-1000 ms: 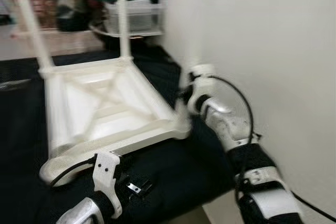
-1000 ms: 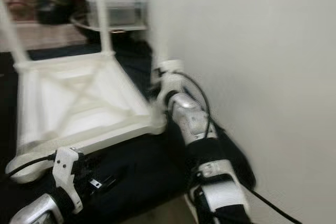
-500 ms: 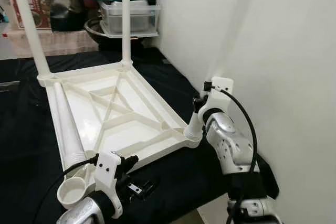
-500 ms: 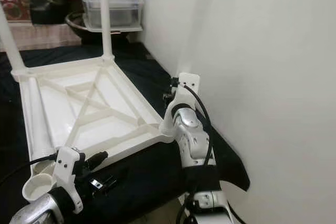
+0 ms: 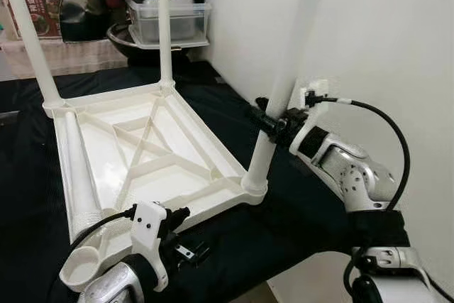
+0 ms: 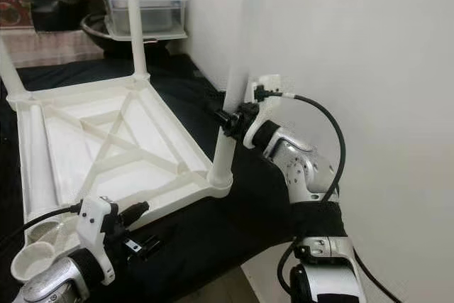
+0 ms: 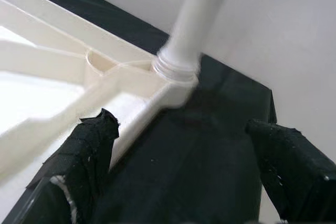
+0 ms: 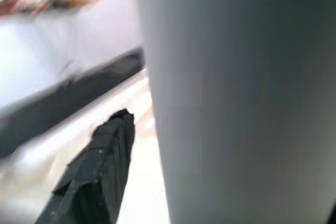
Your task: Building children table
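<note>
1. Right eye view puts my right tool (image 6: 228,120) at mid-height on the white plastic table leg (image 6: 240,69), fingers pinching it from both sides; that leg stands in the near right corner socket of the upturned white plastic child's tabletop (image 6: 106,140), which lies on the black-draped counter (image 6: 198,235).

2. My left tool (image 5: 183,235) hovers low over the near edge of the tabletop, fingers spread and gripping nothing; its wrist view looks between them at the seated leg's threaded base (image 7: 176,69).

3. The risk I judge greatest: the leg leans slightly, so if I twist or push off-axis it could cross-thread or jam in the socket.

4. With nothing pinning the tabletop, my turning could drag it across the cloth toward the counter's near edge.

5. A loose white leg (image 5: 76,182) lies along the tabletop's left side, its open end inside the rim near my left tool; a shove could roll it about.

6. My right tool's cable (image 5: 394,140) loops close to the white wall (image 5: 383,47), which leaves my arm little room.

7. Hard to make out: whether the leg is fully home in its socket. My right wrist view is blurred, mostly pale leg and one black finger (image 8: 100,171). The two far legs (image 5: 164,26) are cut off at the top.
</note>
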You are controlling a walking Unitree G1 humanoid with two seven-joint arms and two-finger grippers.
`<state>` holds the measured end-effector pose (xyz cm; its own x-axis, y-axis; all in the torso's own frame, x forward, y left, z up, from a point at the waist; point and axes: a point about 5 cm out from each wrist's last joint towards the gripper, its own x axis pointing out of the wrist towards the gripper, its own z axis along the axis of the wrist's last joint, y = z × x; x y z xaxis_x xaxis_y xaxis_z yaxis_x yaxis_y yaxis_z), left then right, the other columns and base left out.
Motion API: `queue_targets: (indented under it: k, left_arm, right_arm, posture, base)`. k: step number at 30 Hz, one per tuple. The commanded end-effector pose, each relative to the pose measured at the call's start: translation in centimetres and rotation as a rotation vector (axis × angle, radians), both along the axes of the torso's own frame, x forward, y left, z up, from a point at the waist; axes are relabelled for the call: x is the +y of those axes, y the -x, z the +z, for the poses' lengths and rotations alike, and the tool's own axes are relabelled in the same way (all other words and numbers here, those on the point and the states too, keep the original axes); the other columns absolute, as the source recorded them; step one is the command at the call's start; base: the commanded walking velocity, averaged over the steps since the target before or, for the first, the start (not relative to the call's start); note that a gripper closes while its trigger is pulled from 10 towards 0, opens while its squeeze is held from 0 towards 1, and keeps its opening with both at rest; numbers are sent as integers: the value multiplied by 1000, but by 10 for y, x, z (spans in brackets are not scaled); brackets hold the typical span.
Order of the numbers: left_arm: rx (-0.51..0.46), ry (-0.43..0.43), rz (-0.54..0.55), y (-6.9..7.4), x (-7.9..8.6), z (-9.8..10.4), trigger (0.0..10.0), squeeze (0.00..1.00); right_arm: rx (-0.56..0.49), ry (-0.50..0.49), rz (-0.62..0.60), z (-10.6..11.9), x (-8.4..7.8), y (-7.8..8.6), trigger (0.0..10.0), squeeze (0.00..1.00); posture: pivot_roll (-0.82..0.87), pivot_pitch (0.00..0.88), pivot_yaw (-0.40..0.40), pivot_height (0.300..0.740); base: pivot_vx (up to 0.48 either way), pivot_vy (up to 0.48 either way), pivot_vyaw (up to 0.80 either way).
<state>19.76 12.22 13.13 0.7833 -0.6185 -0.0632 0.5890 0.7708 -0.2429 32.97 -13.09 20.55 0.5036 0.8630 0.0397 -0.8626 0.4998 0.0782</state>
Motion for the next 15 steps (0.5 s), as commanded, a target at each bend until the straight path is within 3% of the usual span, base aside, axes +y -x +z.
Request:
queue_targets:
  k: [1,2,4,5,11,12,13,14,15]
  left_arm:
    - [12,-12,-14,-1,0,-4,10000,0]
    - [12,-14,-18,-2,-1,-5,10000,0]
    - [12,-14,-19,-2,-1,-5,10000,0]
    - [13,-14,-21,-1,-1,-5,10000,0]
    - [17,-17,-29,-1,0,-6,10000,0]
    - [19,-19,-33,0,0,-7,10000,0]
    - [22,-17,-39,0,-1,-7,10000,0]
    - [23,-14,-43,0,-2,-8,10000,0]
    - [23,-14,-43,0,-2,-8,10000,0]
  right_arm:
    - [18,66,221,-20,29,17,4863,0]
    - [31,84,261,-29,35,21,3176,0]
    - [39,89,264,-33,38,21,3176,0]
    - [44,100,260,-38,42,21,0,0]
    - [49,121,269,-46,41,21,0,0]
    - [57,152,171,-50,39,13,0,0]
    - [93,206,-93,-56,32,-8,0,0]
    - [116,248,-277,-61,26,-20,0,0]
    - [116,248,-277,-61,26,-20,0,0]
  posture:
    - [33,0,-117,740]
    - [38,0,-117,740]
    - [38,0,-117,740]
    - [40,0,-116,740]
    - [40,0,-116,740]
    - [33,0,-113,740]
    - [30,0,-113,740]
    - [28,0,-113,740]
    - [28,0,-113,740]
  base:
    - [0,0,0]
    - [0,0,0]
    - [0,0,0]
    - [0,0,0]
    - [0,0,0]
    - [0,0,0]
    - [0,0,0]
    - [0,0,0]
    - [0,0,0]
